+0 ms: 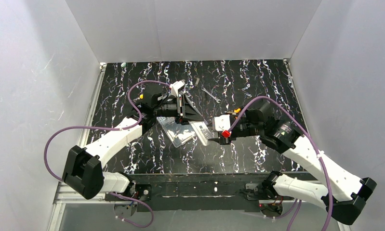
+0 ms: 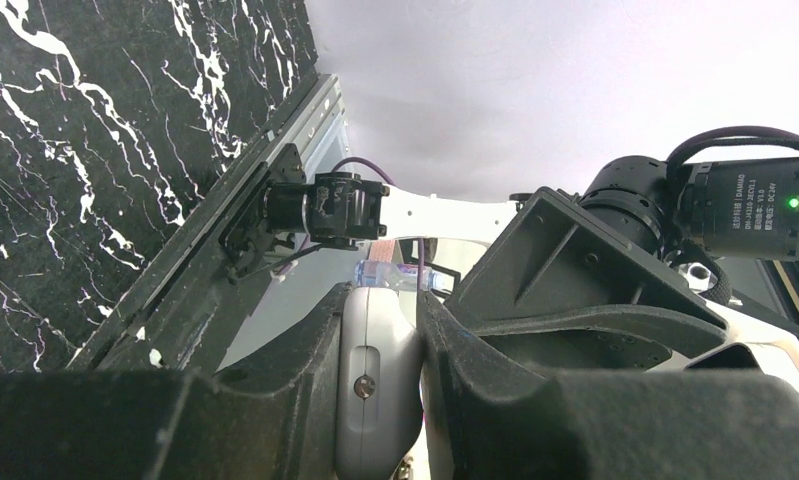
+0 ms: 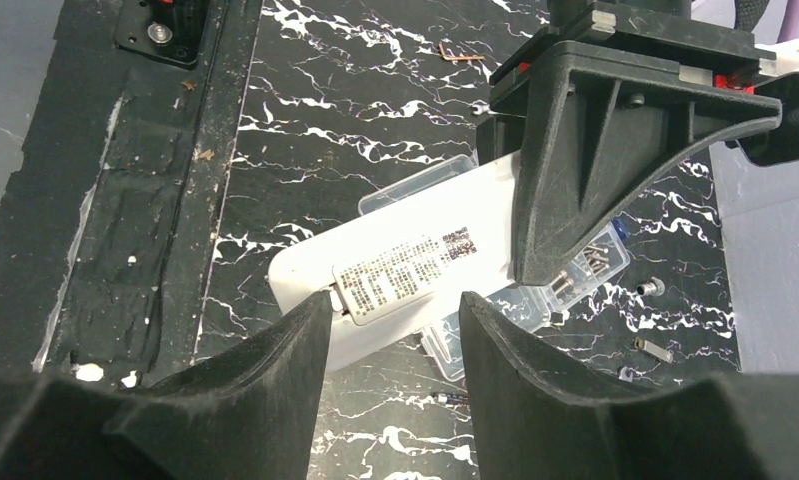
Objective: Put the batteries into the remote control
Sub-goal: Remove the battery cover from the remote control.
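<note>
Black white-veined table [image 1: 258,91] carries everything; the clear plastic box [image 3: 427,178] at its middle is the reference for places.

Left gripper [image 2: 380,300] comes in over the box from the far-left side. Its jaws are pinched almost fully together on a pale grey-white piece, which seems to be the far end of the remote control [image 3: 395,265]. In the right wrist view one of its black fingers [image 3: 615,150] stands in front of that end, tip down at the box.

Right gripper [image 3: 395,305] sits on the near-right side of the box with its jaws apart. Its fingers flank the remote's free end — cannot tell whether they touch it.

The box lies flat and see-through, partly under the remote. One compartment at its right end holds a cluster of small metallic bits [image 3: 587,262], too small to name. Other compartments are hidden or cannot be read.

The remote lies slantwise across the box, printed label [image 3: 405,268] facing up.

A few loose small parts [image 3: 652,288] lie on the table just right of the box.
</note>
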Tool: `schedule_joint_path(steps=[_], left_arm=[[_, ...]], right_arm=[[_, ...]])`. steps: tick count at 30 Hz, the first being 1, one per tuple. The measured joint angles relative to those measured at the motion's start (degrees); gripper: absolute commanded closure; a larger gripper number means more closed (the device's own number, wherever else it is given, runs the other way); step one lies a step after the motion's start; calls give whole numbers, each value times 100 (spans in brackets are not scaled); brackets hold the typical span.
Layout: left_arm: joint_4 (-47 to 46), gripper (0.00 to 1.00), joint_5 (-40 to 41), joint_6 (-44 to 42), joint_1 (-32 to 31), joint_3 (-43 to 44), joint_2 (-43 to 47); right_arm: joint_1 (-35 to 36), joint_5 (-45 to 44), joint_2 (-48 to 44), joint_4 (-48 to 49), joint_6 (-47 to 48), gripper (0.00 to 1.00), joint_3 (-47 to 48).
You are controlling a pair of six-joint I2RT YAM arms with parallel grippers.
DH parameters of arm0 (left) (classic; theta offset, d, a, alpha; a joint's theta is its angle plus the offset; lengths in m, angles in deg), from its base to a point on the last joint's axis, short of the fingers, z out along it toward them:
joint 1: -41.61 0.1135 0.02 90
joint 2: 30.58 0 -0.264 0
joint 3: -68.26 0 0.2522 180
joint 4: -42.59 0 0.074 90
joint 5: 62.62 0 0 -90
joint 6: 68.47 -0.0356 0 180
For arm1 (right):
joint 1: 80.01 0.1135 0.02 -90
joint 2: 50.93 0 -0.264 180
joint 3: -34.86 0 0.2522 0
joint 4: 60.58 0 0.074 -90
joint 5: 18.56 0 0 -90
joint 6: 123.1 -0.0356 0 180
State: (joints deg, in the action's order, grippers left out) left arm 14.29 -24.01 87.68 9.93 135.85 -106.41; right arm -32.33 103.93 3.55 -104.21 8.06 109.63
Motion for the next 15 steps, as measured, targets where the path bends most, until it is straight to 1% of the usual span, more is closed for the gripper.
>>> schedule_joint_path(steps=[15], left_arm=[[-184, 100, 177, 96, 2, -85, -68]], right_arm=[[7, -358, -186, 337, -42, 43, -289]])
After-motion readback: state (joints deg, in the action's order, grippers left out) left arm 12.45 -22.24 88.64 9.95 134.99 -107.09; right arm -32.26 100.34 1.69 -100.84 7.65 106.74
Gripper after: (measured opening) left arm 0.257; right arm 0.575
